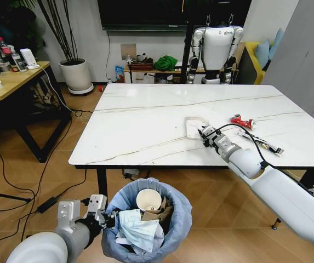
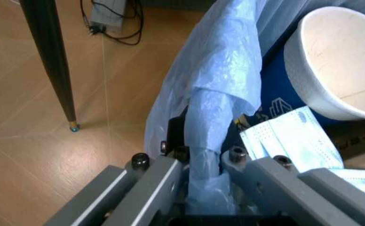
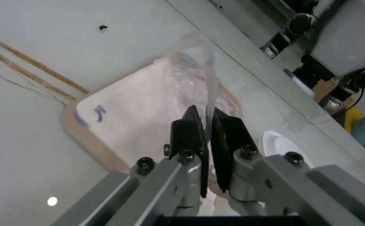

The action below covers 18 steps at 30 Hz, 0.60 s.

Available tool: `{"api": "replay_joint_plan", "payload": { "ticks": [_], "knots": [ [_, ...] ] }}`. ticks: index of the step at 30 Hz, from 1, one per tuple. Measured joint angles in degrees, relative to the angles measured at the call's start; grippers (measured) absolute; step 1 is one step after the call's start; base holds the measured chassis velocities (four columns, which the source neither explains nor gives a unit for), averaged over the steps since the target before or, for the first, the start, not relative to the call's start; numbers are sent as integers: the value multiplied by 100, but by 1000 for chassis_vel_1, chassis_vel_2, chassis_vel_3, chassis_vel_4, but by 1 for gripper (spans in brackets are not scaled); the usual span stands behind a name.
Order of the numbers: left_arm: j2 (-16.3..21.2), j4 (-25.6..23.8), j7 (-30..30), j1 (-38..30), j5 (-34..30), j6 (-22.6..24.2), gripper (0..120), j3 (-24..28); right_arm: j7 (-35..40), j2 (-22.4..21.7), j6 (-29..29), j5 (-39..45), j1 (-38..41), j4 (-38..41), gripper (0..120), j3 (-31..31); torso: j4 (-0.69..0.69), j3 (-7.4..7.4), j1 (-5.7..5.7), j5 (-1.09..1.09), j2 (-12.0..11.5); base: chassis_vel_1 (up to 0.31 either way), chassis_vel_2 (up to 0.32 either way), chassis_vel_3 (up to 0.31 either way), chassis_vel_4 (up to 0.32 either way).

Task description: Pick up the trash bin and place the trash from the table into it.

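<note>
The trash bin (image 1: pixel 146 219), lined with a crinkled light-blue bag, hangs low in front of the table (image 1: pixel 146 126). My left gripper (image 1: pixel 103 215) is shut on its rim, and the bag's edge (image 2: pixel 214 117) is pinched between the fingers. A paper cup (image 2: pixel 339 61), a mask (image 2: pixel 295 136) and brown cardboard (image 1: pixel 158 211) lie inside. My right gripper (image 3: pixel 209 141) is shut on a clear film flap of a flat white packet (image 3: pixel 132 117), which lies on the table top (image 1: pixel 194 127). A crushed red can (image 1: pixel 243 121) and a long black-white packet (image 1: pixel 262 143) lie to its right.
A yellow wooden desk (image 1: pixel 9 82) stands at the left, with cables (image 1: pixel 47 203) on the floor beside it. A potted plant (image 1: pixel 75 74) and another robot (image 1: pixel 214 46) are behind the table. A black table leg (image 2: pixel 54 61) stands close to the bin.
</note>
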Motion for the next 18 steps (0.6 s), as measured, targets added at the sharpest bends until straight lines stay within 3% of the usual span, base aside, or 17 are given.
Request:
{"api": "replay_joint_plan", "payload": {
  "ticks": [14, 18],
  "knots": [
    [23, 0, 4, 28, 3, 0, 0, -39, 223, -60, -32, 509, -55, 399, 0, 184, 0, 0, 0, 0, 0, 0, 0, 0, 0],
    [15, 0, -27, 49, 5, 0, 0, -50, 305, -191, -184, 1297, -47, 896, 0, 353, 0, 0, 0, 0, 0, 0, 0, 0, 0]
  ]
}}
